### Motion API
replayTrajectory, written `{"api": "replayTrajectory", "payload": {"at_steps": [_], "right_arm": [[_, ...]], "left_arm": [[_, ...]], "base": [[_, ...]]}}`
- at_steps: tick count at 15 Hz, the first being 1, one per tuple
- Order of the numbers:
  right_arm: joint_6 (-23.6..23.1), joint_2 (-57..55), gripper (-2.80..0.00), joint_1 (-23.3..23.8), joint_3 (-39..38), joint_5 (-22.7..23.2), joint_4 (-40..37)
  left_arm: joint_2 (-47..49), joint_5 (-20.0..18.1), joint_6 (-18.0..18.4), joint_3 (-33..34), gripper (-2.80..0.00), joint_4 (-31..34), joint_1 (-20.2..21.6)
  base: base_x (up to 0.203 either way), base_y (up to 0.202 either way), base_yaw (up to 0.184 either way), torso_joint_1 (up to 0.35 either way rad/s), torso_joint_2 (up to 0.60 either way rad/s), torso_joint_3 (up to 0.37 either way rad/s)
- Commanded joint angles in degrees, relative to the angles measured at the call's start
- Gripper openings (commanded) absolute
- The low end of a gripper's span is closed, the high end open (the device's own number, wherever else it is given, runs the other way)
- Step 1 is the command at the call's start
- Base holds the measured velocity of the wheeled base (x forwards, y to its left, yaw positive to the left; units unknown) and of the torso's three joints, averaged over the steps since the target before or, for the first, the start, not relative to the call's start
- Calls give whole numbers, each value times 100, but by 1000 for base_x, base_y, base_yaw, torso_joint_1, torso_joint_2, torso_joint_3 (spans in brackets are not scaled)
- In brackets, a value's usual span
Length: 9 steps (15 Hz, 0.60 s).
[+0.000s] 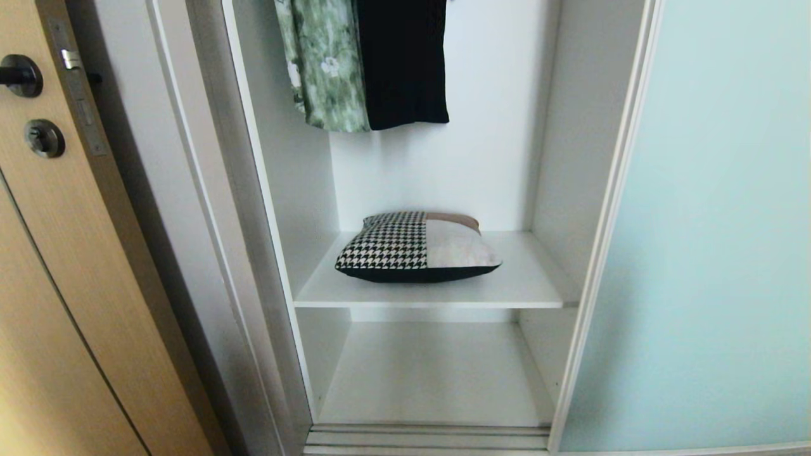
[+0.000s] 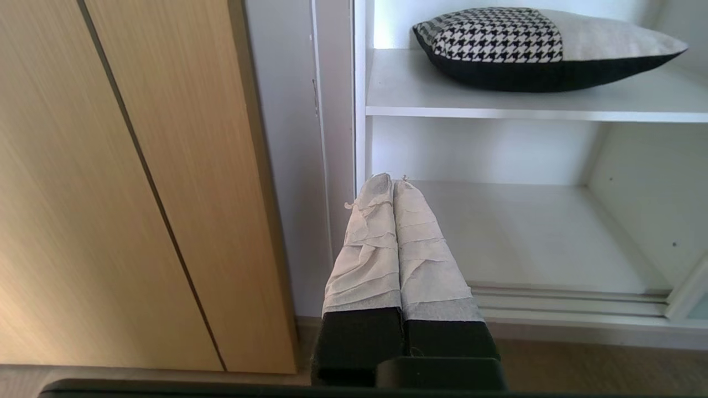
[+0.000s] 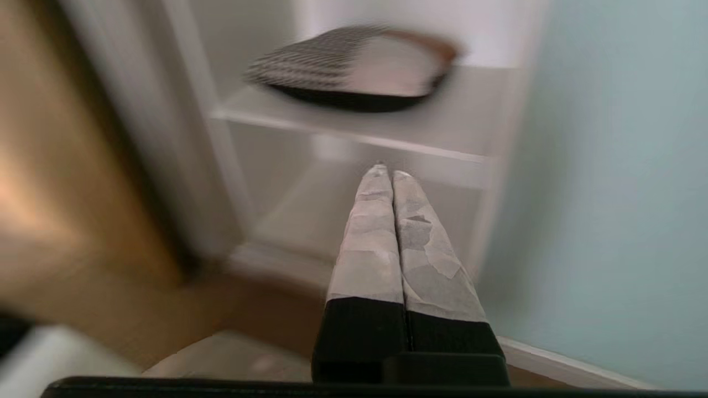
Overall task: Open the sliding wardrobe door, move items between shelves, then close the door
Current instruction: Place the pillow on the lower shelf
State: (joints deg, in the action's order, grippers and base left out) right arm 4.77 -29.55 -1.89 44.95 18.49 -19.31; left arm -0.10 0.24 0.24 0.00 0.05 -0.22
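Looking into the wardrobe from my remote station, I see the sliding wardrobe door (image 1: 716, 221) standing to the right, the opening bare. The upper shelf (image 1: 526, 278) carries the one item, a cushion-like folded piece (image 1: 415, 247) in houndstooth, beige and black, beyond and above both claws. The lower shelf (image 1: 437, 373) lies just past the left claw (image 2: 392, 182), whose taped fingers press together on nothing. The right claw (image 3: 386, 172) is likewise pinched shut and empty, the aqua panel close at its side; its view is blurred. A green floral garment (image 1: 323, 63) and a black garment (image 1: 402, 60) hang above the cushion. A tan wooden door (image 1: 57, 253) stands beside the left claw.
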Motion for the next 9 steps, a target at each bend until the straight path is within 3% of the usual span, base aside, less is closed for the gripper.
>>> {"api": "replayTrajectory", "payload": {"at_steps": [1, 3, 5, 7, 9], "right_arm": [[7, -1525, -280, -27, 1097, 812, -446], [28, -2312, -280, -159, 1677, 1348, -810], [90, -3075, -280, -474, 2088, 1541, -972], [251, -3638, -280, -1166, 2477, 1559, -1038], [463, -4259, -280, -1917, 2810, 1156, -1024]], "left_arm": [[10, 20, -7, 3, -280, 2, -4], [13, 11, 25, 4, -280, 7, -4], [10, 11, 23, 2, -280, -2, 2], [12, 11, 6, 0, -280, 8, -2], [61, 28, 59, -48, -280, 163, 4]], "base": [[0, 0, 0, 0, 0, 0], [0, 0, 0, 0, 0, 0], [0, 0, 0, 0, 0, 0], [0, 0, 0, 0, 0, 0], [0, 0, 0, 0, 0, 0]]}}
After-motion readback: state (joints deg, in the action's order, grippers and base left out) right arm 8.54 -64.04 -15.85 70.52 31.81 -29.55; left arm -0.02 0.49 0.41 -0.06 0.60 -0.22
